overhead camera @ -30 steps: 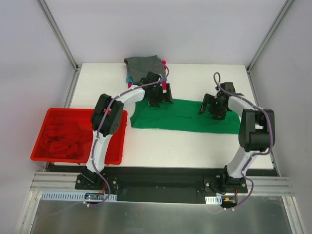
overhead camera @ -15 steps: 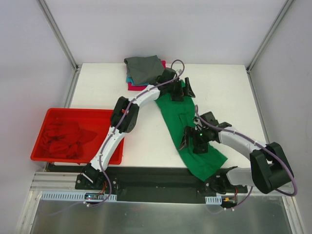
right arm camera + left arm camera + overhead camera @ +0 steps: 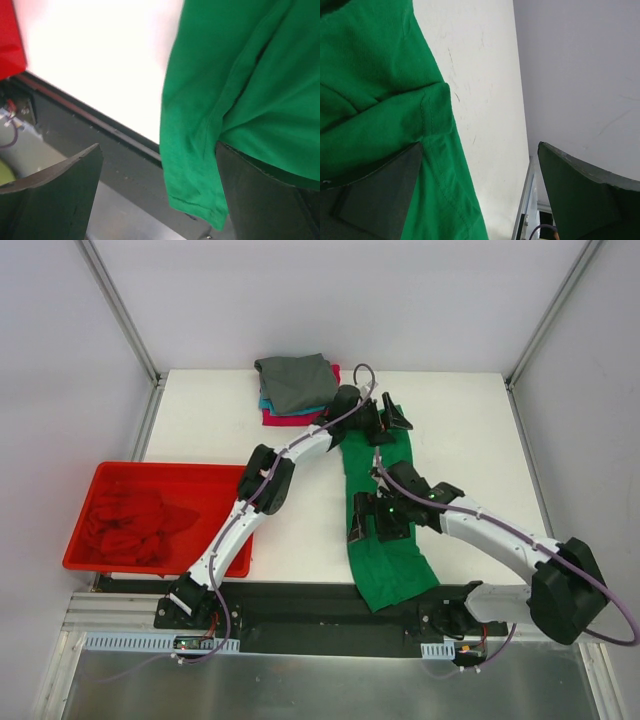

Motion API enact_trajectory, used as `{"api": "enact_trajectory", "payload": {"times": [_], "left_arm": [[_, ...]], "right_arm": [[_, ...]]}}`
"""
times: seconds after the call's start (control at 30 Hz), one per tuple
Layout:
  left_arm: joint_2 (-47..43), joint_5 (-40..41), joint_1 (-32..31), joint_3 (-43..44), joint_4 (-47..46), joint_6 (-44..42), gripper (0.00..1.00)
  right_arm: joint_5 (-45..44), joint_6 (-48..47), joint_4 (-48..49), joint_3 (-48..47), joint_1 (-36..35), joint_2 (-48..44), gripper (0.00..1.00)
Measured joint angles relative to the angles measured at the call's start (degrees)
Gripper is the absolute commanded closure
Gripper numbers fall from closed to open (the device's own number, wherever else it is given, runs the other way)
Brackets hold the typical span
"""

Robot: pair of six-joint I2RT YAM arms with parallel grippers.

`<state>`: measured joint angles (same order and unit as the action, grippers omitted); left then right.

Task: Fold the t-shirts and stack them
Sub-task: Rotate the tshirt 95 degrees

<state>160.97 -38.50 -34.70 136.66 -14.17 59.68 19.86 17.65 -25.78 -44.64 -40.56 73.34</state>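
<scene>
- Table (image 3: pixel 460 410): the green t-shirt (image 3: pixel 385 565) lies stretched far-to-near at centre, its near end hanging over the near edge.
- Grey t-shirt (image 3: pixel 295 382) lies folded, far centre-left.
- Left gripper (image 3: pixel 392 422): jaws apart at the shirt's far end.
- Right gripper (image 3: pixel 375 530): jaws apart over mid-shirt.

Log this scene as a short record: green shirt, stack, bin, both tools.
green shirt: stretched far to near on the table, near end hanging over the front edge
stack: grey shirt on top, teal and magenta beneath, at the far edge, left of the green shirt's far end
bin: at the table's left edge, holds red cloth
left tool: open, at the green shirt's far end
right tool: open, over the green shirt's near half
</scene>
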Motion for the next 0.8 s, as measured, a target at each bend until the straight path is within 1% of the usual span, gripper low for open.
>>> {"api": "enact_trajectory", "payload": {"times": [0.13,0.2,0.27,0.4,0.5,0.57,0.67,0.7,0.73,0.8], "left_arm": [[0.1,-3.8,1.2,-0.6,-4.8,4.0,0.01],[-0.5,-5.6,1.8,-1.3,-6.5,4.2,0.01],[-3.0,-7.2,2.3,-4.0,-6.3,3.6,0.01],[-11.2,-10.2,2.5,-9.6,-3.4,-0.7,0.01],[-21.0,-12.5,2.5,-16.0,-0.9,-5.0,0.01],[-30.7,-12.9,2.7,-24.3,0.3,-8.7,0.01],[-47.0,-11.5,3.8,-40.0,1.3,-13.8,0.01],[-54.1,-9.7,4.8,-47.8,1.4,-15.7,0.01],[-59.1,-8.6,5.7,-52.8,1.9,-16.7,0.01],[-70.6,-3.7,7.9,-65.9,2.0,-19.3,0.01]], "right_arm": [[-8.2,-1.9,-5.6,-3.4,2.3,-4.2,0.04],[-11.2,-2.5,-7.3,-4.2,3.7,-6.7,0.04],[-14.0,-3.3,-9.2,-4.6,4.7,-9.6,0.04],[-18.2,-5.0,-11.7,-5.0,5.1,-14.1,0.04],[-20.9,-7.1,-12.5,-6.3,5.9,-15.0,0.04],[-22.2,-8.5,-12.4,-7.5,7.1,-14.3,0.04],[-22.6,-10.1,-11.3,-9.7,10.4,-11.1,0.04],[-22.6,-10.6,-10.9,-10.7,11.5,-9.2,0.04],[-22.6,-11.2,-10.8,-12.0,12.5,-6.8,0.04],[-22.7,-12.8,-10.1,-15.4,13.7,-1.2,0.04]]}}
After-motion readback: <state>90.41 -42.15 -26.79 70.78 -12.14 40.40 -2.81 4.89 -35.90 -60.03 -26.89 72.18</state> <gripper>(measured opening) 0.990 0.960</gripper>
